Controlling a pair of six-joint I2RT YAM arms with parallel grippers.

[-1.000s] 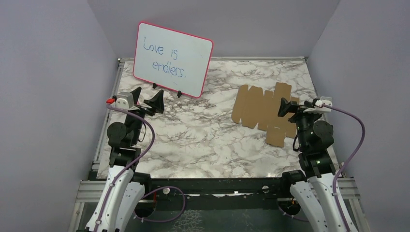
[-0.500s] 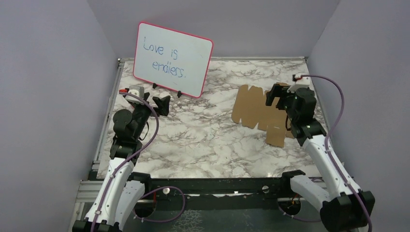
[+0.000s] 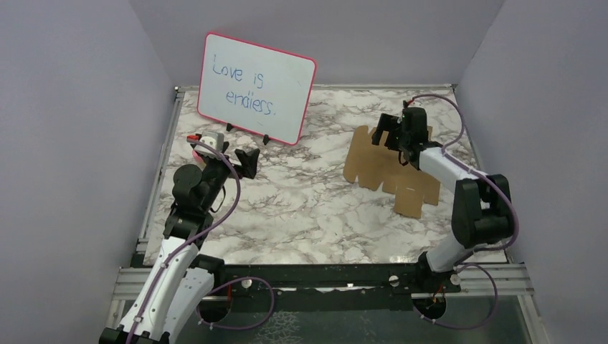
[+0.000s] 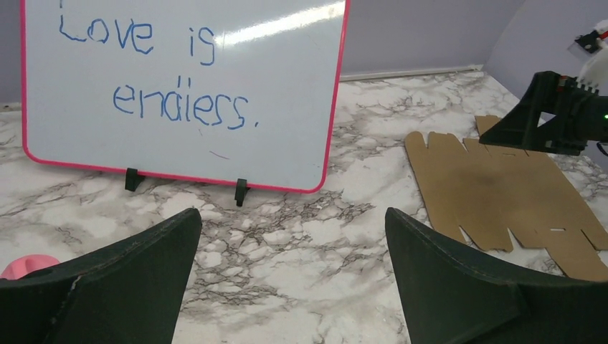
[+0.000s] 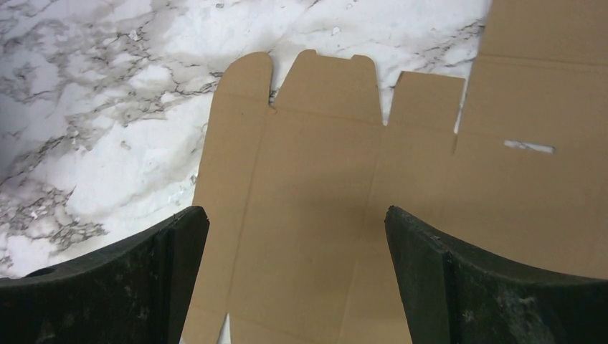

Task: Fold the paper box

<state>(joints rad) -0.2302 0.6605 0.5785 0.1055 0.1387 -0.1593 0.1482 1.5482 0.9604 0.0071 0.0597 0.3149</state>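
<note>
The paper box is a flat brown die-cut cardboard sheet (image 3: pixel 387 172) with flaps and tabs, lying on the marble table at the right. My right gripper (image 3: pixel 381 133) is open and empty, hovering over the sheet's far part. In the right wrist view the sheet (image 5: pixel 344 179) fills the space below the spread fingers of the right gripper (image 5: pixel 294 213). My left gripper (image 3: pixel 240 159) is open and empty above the table's left side, well away from the sheet. In the left wrist view the left gripper (image 4: pixel 292 215) faces bare marble, with the sheet (image 4: pixel 502 193) at the right.
A pink-framed whiteboard (image 3: pixel 256 87) reading "Love is endless." stands on small black feet at the back left; it also fills the top of the left wrist view (image 4: pixel 179 86). Purple walls close in the table on three sides.
My right arm has stretched forward and left, bringing its gripper from the sheet's right edge to over its far part. My left gripper has moved slightly down and right.
</note>
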